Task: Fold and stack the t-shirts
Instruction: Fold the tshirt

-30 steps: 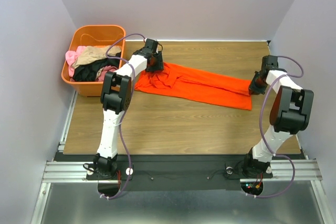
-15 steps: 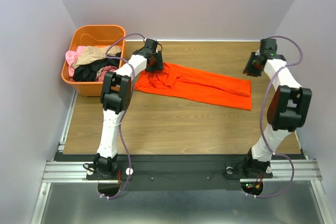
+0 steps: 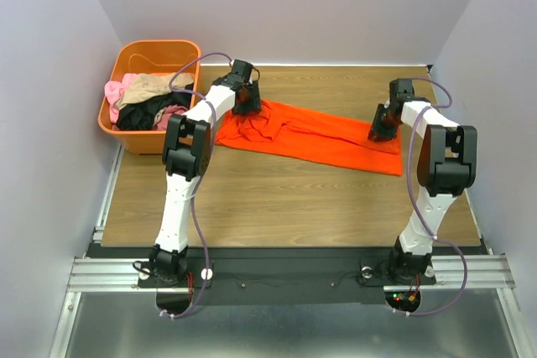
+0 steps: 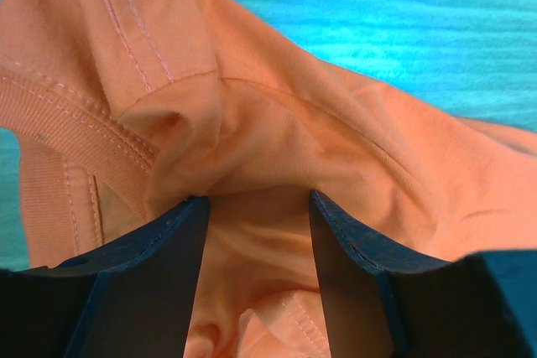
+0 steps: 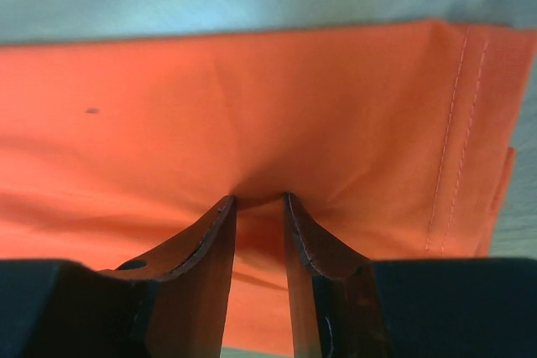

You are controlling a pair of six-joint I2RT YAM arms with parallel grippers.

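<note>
The orange-red t-shirt lies stretched in a long, rumpled band across the far half of the table. The left claw sits at the shirt's bunched collar end, its fingers spread astride a raised fold of cloth. The right claw presses down just inside the hemmed end, its fingers narrowly parted, with the fabric puckering between their tips. Pink, tan and black t-shirts are heaped in the orange tub at the table's far left corner.

Wooden table: orange tee, perhaps tub
</note>
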